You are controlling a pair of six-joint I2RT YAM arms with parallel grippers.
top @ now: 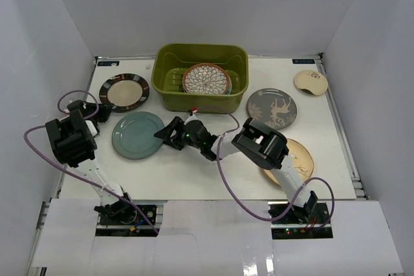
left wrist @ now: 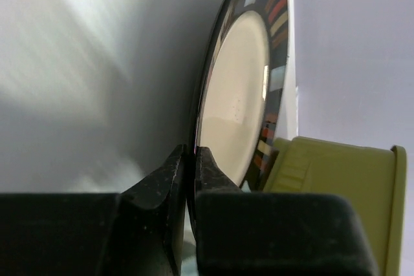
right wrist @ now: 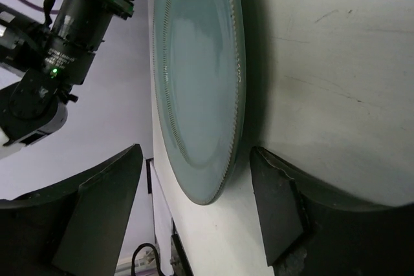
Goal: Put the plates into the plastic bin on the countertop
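**Left gripper clamped on dark-rimmed plate; right gripper spread at teal plate's edge**

The left gripper (left wrist: 194,153) is seen pinched almost fully together, and the near rim of the dark-rimmed cream plate (left wrist: 236,95) is held between its fingertips. In the top view this gripper (top: 100,109) is found at the far left of the countertop (top: 194,172), at the near-left edge of that plate (top: 124,92).

The right gripper (right wrist: 197,153) is held wide apart, with one finger on either side of the rim of the plain teal plate (right wrist: 194,63). Nothing is gripped by it, and whether either finger touches the plate cannot be told. From above, this gripper (top: 165,135) is placed at the right edge of the teal plate (top: 138,135), which lies flat near the left of centre.

The olive-green plastic bin (top: 165,88) stands at the far centre, just right of the dark-rimmed plate. The brown-white petal plate (top: 207,79) is seen inside it. To the right of the bin lie the grey deer plate (top: 272,108) and, farther off, the small cream plate (top: 310,82). The cream bird plate (top: 299,159) is partly covered by the right arm.

Small blue labels (top: 303,61) are fixed at the far corners; their writing is too small to be read.
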